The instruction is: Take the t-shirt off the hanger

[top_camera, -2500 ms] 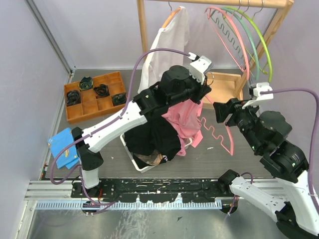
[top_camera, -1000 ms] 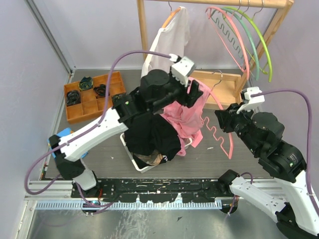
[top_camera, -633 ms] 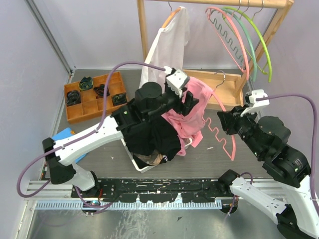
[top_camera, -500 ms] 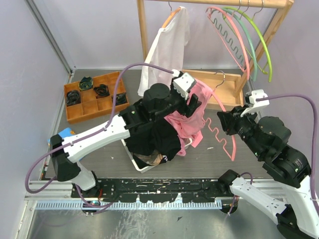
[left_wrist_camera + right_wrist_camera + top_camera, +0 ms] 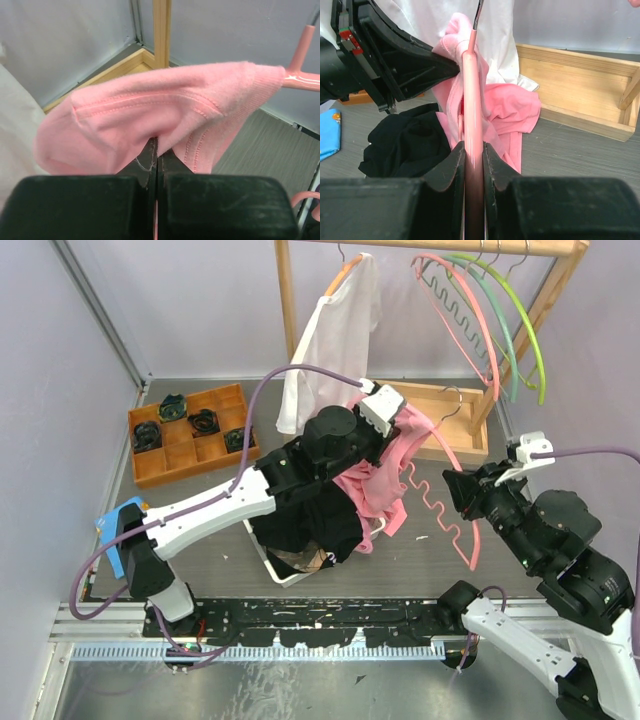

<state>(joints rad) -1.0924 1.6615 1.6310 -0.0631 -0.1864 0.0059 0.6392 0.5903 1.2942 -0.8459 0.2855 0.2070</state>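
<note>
The pink plastic hanger (image 5: 452,508) runs aslant in mid-air, its metal hook toward the wooden clothes rack (image 5: 288,300) and the middle of its near arm clamped in the right gripper (image 5: 474,150). The pink cotton t-shirt (image 5: 378,478) hangs from the hanger's far arm, trailing onto a black garment heap (image 5: 305,520) in a white basket (image 5: 268,560). The left gripper (image 5: 156,150) is pinched tight on a fold of the t-shirt. A white shirt (image 5: 335,335) hangs just behind

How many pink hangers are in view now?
2. One pink hanger hangs on the wooden rail at top right; the other, carrying the pink t-shirt, is clamped in the right gripper.
</note>
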